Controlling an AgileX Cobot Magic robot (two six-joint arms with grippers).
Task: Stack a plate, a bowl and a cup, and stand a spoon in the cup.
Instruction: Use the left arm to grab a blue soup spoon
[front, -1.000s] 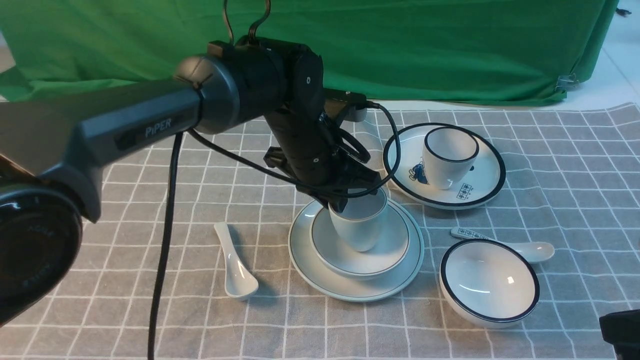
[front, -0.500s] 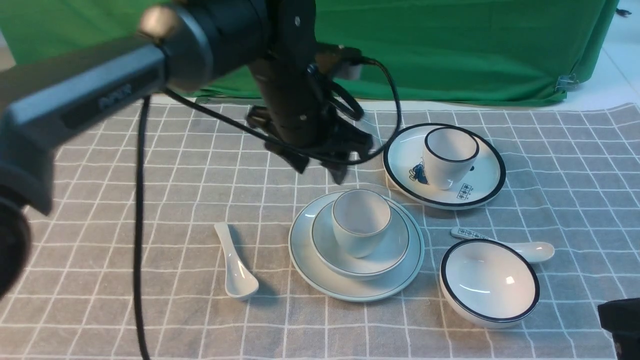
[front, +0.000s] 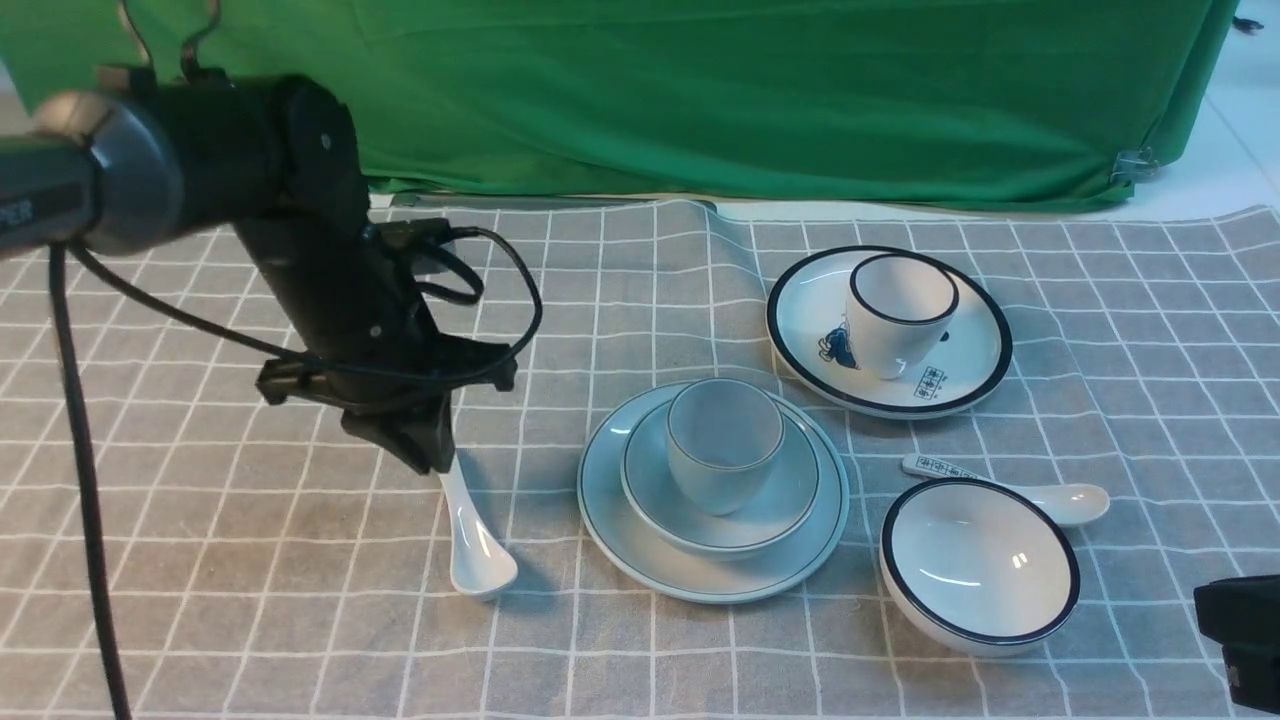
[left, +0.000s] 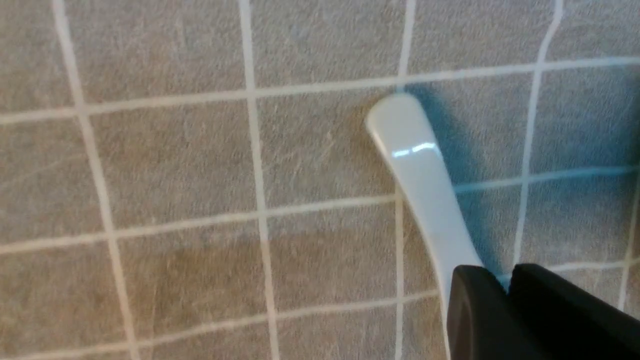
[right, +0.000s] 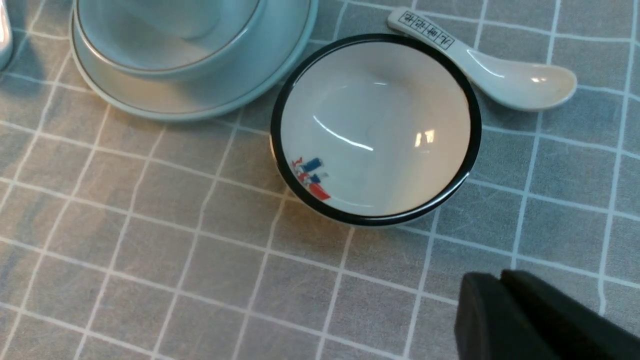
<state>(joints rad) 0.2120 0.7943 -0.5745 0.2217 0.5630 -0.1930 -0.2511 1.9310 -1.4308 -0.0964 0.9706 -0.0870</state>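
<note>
Front view: on the surface, covered by a grey cloth with a white grid (front: 200, 560), the round flat pale blue-grey glossy plate (front: 600, 505) lies near the middle; the shallow pale blue-grey bowl (front: 785, 500) sits in it, and the small handleless pale blue-grey cup (front: 722, 450) stands upright in the bowl; the plain white ceramic soup spoon (front: 478, 555) lies flat on the cloth just left of the plate, apart from it, scoop toward the camera. The black left end effector (front: 432, 455) points down at the far end of the spoon's handle. Farther right are a white plate with a thick black rim (front: 975, 350) carrying a white black-rimmed cup (front: 895, 320), a white black-rimmed bowl (front: 975, 560), and behind that bowl a white spoon with a patterned handle (front: 1060, 500).

Left wrist view: the spoon's handle runs under the two black fingers (left: 475, 310); they stand almost together, only a sliver between them, far narrower than the handle; whether they touch it I cannot tell.

Right wrist view: the right end effector (right: 502, 287) hangs over bare cloth near the black-rimmed bowl, its fingers pressed together on nothing; the pale stack shows at one corner.
</note>
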